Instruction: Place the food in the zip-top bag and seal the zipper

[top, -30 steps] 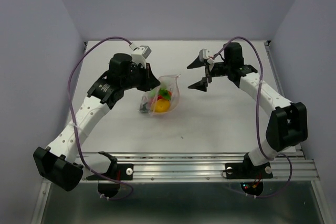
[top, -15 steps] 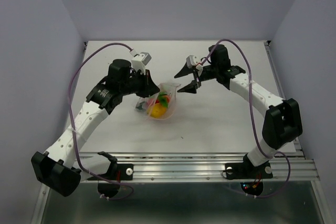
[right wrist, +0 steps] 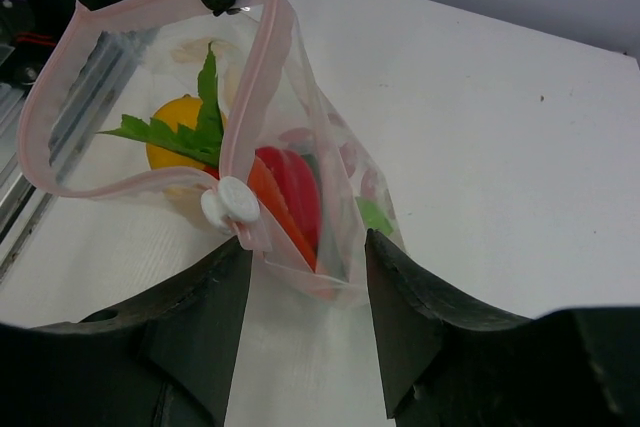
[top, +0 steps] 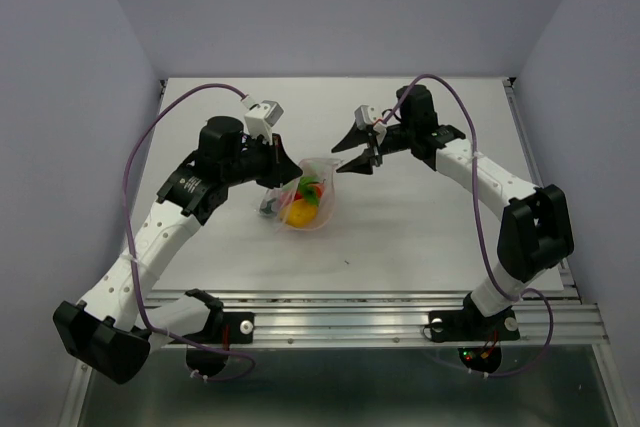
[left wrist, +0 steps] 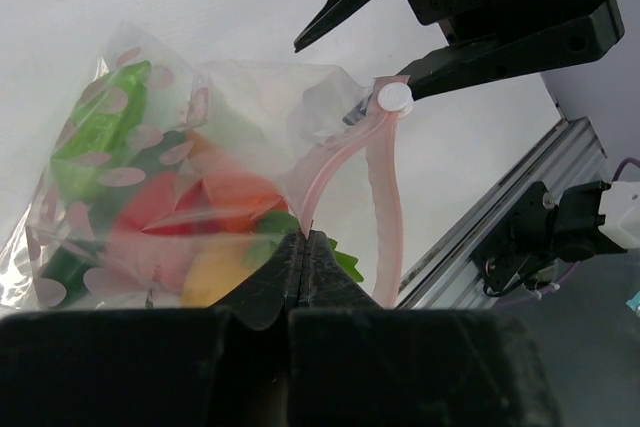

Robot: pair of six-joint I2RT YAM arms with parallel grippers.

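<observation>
Pink zipper point(right wrist: 258, 57) sits pinched by left gripper point(left wrist: 303, 247); right gripper point(right wrist: 307, 247), jaws apart, should close squarely on slider point(right wrist: 228, 205).

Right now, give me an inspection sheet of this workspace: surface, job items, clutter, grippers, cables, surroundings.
Surface: white table, dark specks.
Job's things: clear pink-dotted plastic zip-top bag holds glossy toy vegetables; pale pink zipper strip gapes open, white slider at one end.
Clutter: nothing seen.
Grippers: left gripper shut on zipper strip; right gripper open, straddling slider end.
Cables: purple cables looping above table.
Surroundings: lilac walls, metal rail at near edge.
</observation>
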